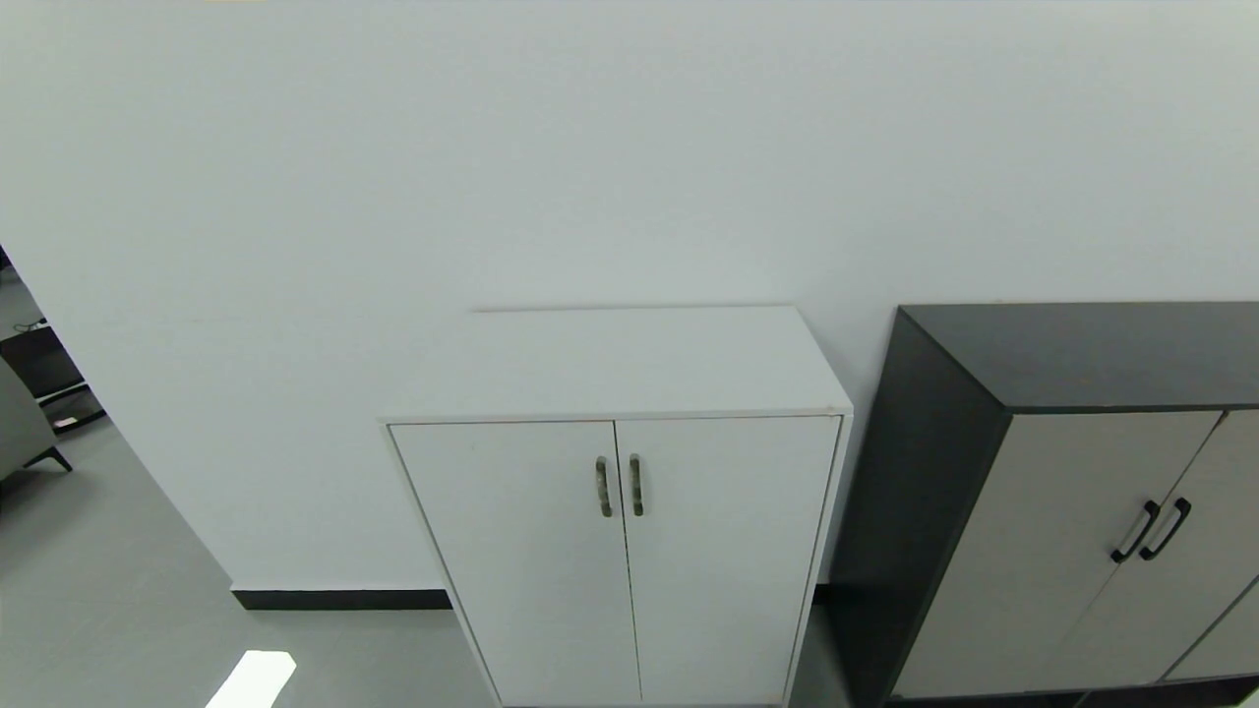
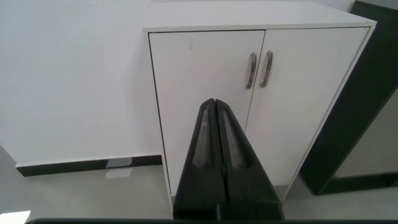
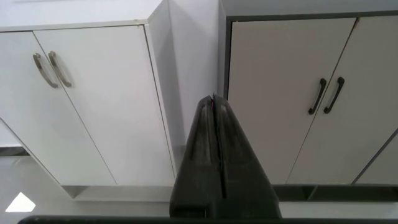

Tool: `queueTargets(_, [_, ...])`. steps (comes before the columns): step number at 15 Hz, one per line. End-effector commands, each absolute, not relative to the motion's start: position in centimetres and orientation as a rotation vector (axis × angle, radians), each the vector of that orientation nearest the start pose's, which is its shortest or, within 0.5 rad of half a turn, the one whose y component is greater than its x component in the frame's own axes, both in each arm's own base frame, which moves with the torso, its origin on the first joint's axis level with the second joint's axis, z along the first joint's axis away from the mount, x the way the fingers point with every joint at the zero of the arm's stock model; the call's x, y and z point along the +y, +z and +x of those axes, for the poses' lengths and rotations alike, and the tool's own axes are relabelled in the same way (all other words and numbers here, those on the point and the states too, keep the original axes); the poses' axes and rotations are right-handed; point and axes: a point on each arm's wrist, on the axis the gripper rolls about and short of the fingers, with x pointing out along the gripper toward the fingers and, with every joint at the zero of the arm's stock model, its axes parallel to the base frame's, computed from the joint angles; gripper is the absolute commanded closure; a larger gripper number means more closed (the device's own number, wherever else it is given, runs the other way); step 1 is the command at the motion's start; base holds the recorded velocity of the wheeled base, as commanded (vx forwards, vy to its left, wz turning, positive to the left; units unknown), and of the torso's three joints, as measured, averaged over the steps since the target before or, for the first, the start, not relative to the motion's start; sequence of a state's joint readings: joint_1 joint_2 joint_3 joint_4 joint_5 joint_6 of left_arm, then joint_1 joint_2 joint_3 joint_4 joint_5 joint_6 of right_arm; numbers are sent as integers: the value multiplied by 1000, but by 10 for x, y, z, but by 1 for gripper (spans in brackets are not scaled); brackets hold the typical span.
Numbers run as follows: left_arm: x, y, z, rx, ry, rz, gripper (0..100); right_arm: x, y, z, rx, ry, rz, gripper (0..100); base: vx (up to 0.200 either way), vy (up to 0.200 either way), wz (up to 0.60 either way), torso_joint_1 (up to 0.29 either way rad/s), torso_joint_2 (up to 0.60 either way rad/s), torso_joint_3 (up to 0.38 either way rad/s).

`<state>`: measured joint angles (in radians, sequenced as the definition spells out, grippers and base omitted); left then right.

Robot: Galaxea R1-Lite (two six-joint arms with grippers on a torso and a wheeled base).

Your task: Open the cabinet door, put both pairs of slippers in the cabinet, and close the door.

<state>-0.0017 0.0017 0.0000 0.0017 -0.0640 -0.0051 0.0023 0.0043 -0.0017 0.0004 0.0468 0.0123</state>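
Observation:
A white two-door cabinet [image 1: 620, 551] stands against the wall, both doors shut, with two metal handles [image 1: 620, 486] side by side at the middle seam. In the left wrist view my left gripper [image 2: 215, 106] is shut and empty, held in front of the cabinet's left door [image 2: 205, 93], apart from it. My right gripper [image 3: 214, 102] is shut with nothing in it, in front of the gap between the white cabinet [image 3: 106, 93] and the dark one.
A dark cabinet [image 1: 1062, 492] with grey doors and black handles [image 1: 1151, 531] stands right beside the white one. Grey floor [image 1: 118, 610] lies open to the left, with a chair [image 1: 25, 423] at the far left edge.

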Motion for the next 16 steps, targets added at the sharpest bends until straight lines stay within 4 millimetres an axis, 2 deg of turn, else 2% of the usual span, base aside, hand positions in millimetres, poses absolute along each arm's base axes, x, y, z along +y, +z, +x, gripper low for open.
queueTargets(1, [-1, 75, -23, 5, -66, -6, 100, 1, 76, -23, 3, 51, 12, 100, 0, 0, 0, 0, 0, 0])
queueTargets(16, [-1, 75, -23, 5, -66, -6, 100, 1, 76, -23, 3, 51, 3, 100, 0, 0, 0, 0, 0, 0])
